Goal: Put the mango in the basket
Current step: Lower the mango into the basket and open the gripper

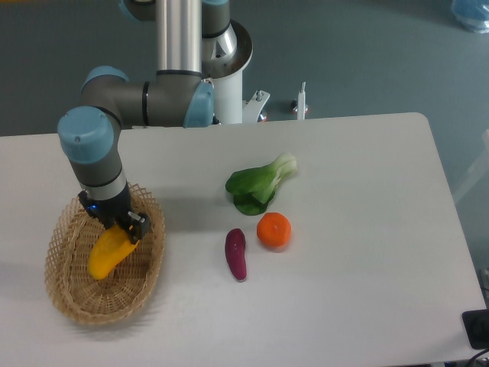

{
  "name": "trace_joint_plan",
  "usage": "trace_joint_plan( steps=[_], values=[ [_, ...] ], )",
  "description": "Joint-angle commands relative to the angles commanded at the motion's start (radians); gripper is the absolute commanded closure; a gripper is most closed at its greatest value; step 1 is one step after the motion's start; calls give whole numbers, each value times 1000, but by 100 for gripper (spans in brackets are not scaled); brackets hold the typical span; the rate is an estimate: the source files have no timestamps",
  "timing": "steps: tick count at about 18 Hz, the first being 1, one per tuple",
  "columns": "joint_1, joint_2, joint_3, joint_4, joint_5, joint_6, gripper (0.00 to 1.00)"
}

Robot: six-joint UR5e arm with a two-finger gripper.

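In the single fixed view, the mango is seen at the left of the frame, hanging tilted over the middle of the basket, its upper end held in the gripper and its lower end pointing down and to the left. Whether that lower end already touches the wicker floor cannot be told.

The main risk is judged to lie in the release. The mango is held by one end only, so a swing or a roll may be expected once it is let go; if it is dropped from above the floor, it could bounce or roll toward the shallow rim. The skin looks smooth and glossy, so a slip out of the grip before lowering is also possible. The basket looks light, and it might be pushed or tipped if the fingers are pressed into its weave or caught on the lacy rim on the way out.

The jaws are seen closed onto the mango's upper end, set only as wide as the fruit. Nothing else is held. Contact between the fingers and the basket cannot be made out.
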Motion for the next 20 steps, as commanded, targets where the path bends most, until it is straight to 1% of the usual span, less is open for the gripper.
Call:
trace_joint_plan(
  steps=[3,5,6,7,8,13,17,20],
  values=[
    [-5,-15,8,2,0,0,43],
    [-5,-22,11,2,2,0,37],
    [-5,-22,12,3,2,0,25],
    [-5,-23,17,3,3,0,8],
    [-5,-23,21,3,2,-1,0],
    [-3,-8,23,5,0,2,0],
    [0,18,35,5,0,3,0],
    [-2,15,48,3,0,5,0]
  ],
)
